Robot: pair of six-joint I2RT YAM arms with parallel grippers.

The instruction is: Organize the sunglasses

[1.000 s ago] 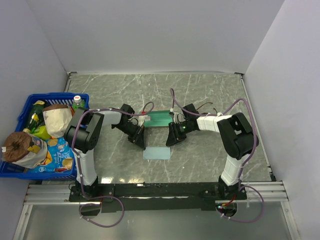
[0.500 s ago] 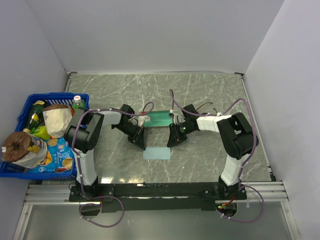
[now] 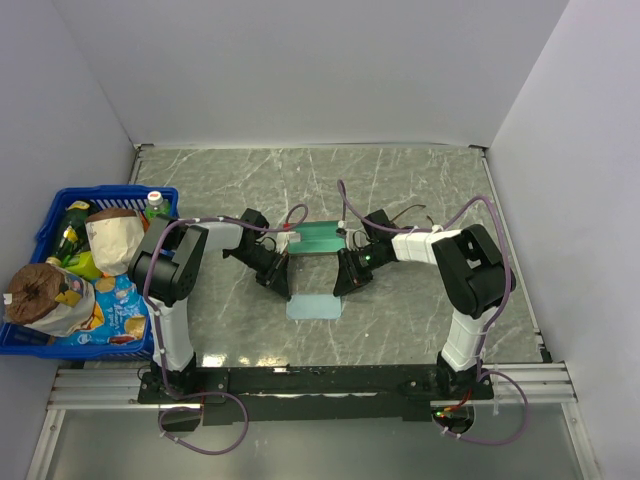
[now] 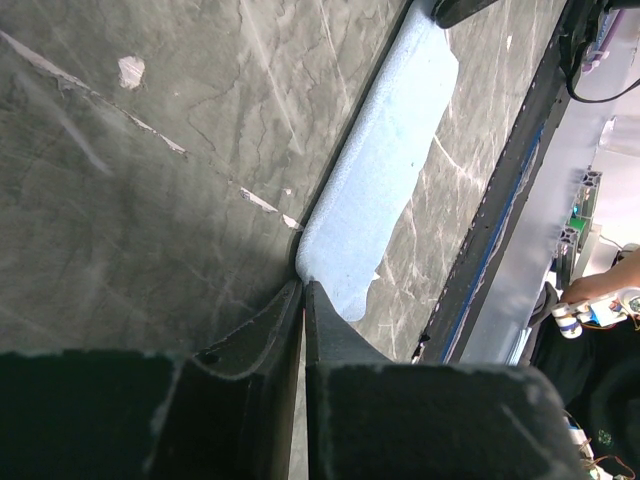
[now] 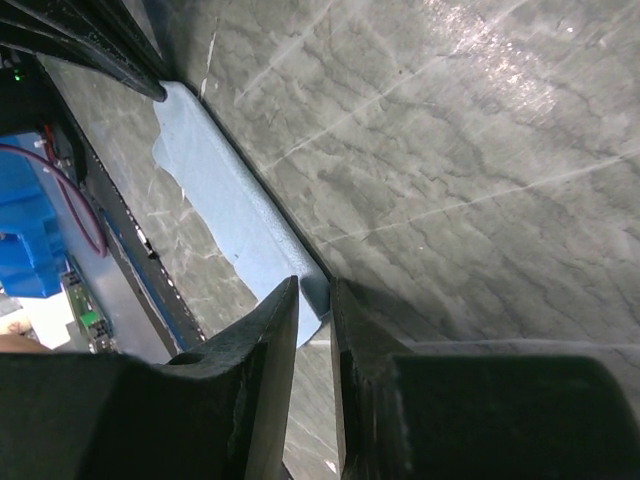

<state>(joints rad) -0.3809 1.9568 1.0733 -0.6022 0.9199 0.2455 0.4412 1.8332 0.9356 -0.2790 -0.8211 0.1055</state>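
L gripper point(image 4: 302, 290) nipped on far-L corner of blue cloth point(image 4: 385, 170). R gripper point(image 5: 313, 300) jaws narrow, cloth's other far corner between tips. Sunglasses not visible, so orientation/long axis can't tell. Teal-lined case point(image 3: 322, 237) just beyond both grippers.

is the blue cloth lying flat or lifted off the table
Mostly flat: the blue cloth lies spread on the table. Both wrist views show a gripper pinching a far corner; lifting cannot be told.
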